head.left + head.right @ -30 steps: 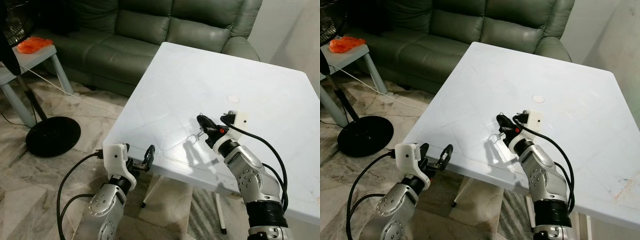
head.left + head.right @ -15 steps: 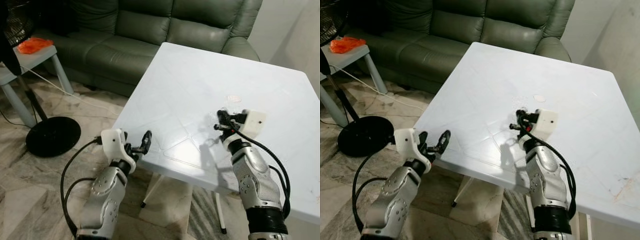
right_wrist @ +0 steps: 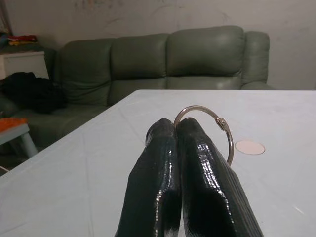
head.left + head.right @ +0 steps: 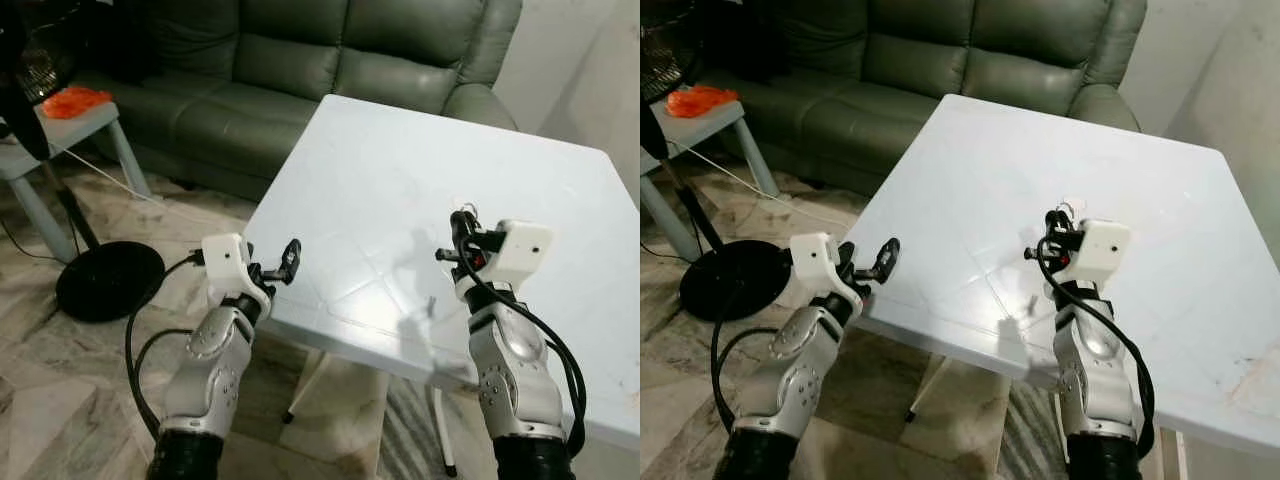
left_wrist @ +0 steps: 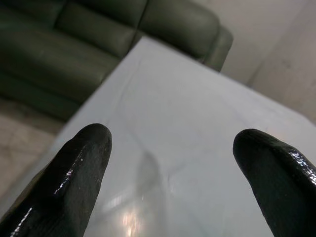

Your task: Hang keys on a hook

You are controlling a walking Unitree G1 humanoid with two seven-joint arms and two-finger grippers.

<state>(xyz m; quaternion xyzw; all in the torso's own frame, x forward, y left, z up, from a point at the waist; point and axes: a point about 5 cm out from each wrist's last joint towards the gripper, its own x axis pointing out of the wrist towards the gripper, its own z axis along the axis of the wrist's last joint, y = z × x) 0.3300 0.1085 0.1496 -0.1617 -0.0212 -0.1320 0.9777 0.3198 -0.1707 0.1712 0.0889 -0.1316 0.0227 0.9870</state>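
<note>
Right gripper (image 3: 174,129) up over the near half of the white table (image 4: 380,160), black fingers (image 3: 195,163) pressed together on the key ring (image 3: 217,126); ring poking out past the tips, clear of the tabletop; small pale disc (image 3: 249,146) on the table just beyond. Left gripper (image 5: 173,148) at the near left edge, fingers spread wide, nothing between them. No hook to be made out; best to keep the pinch firm, hold the ring's open loop forward, and line the loop up square before pushing on; green sofa (image 4: 300,60) behind.
</note>
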